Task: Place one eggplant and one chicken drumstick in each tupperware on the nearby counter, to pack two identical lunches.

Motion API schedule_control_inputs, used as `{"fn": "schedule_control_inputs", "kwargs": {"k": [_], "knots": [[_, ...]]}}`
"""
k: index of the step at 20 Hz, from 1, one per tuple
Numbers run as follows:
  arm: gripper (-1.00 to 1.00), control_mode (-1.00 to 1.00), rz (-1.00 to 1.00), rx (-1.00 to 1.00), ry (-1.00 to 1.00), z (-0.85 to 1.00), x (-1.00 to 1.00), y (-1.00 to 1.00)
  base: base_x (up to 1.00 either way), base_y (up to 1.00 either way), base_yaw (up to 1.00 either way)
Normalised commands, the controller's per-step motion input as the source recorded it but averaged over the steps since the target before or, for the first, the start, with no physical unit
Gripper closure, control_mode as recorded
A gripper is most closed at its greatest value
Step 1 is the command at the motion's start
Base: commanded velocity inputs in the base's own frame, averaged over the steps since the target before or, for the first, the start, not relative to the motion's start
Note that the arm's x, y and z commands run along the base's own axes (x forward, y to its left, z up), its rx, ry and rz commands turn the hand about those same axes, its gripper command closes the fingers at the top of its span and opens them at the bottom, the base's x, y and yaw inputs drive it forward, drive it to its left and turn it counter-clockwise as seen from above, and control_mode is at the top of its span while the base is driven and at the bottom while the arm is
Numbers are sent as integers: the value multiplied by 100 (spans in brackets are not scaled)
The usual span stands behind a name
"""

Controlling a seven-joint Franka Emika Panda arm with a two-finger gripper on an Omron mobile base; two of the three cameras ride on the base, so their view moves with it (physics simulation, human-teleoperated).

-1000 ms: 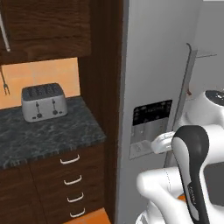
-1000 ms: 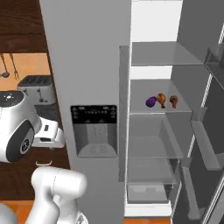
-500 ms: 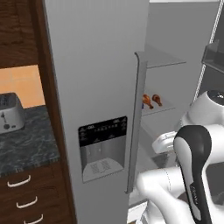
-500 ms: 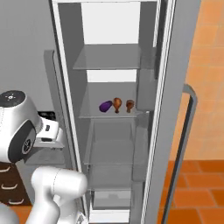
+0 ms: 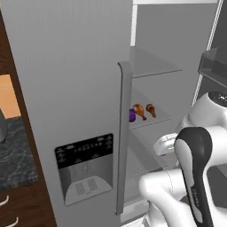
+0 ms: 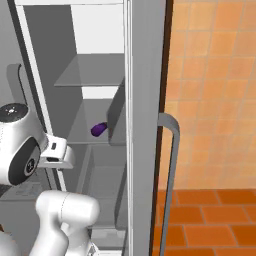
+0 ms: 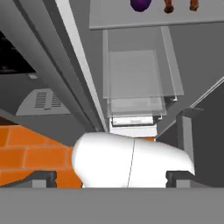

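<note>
The fridge takes up most of the left base view: its closed grey door, with a dark dispenser panel low in the centre, and a long vertical handle at mid-frame. Right of that handle the fridge stands open, glass shelves stepping back toward the upper right. In the right base view the second door stands edge-on down the middle, its own handle curving off to the right, with orange wall tiles behind and an orange-red tiled floor along the bottom.

At the far left edge of the left base view, a slice of black marbled counter sits over brown drawers.

On to the arm: the gripper sits at the bottom of the hand view, its two dark fingertips far apart at the left and right corners, spread wide, nothing between them, touching nothing.

Now the small stuff. On the middle shelf, centre-right in the left base view, a purple eggplant sits just beside two brown drumsticks, all three in a row. The eggplant shows too at the top edge of the hand view, left of the drumsticks.
</note>
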Motion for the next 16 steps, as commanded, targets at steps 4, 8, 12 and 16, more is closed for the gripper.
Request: {"fn": "schedule_control_inputs", "kwargs": {"k": [4, 8, 12, 16], "knots": [[-100, -100, 0, 0, 0, -1, 35, -3, 22, -8, 0], [-100, -100, 0, 0, -4, -1, 96, -13, 0, 0, 0], [-100, -100, 0, 0, -5, -7, 97, -45, 0, 0, 0], [-100, -100, -1, 0, 0, -12, 97, -11, 0, 0, 0]]}}
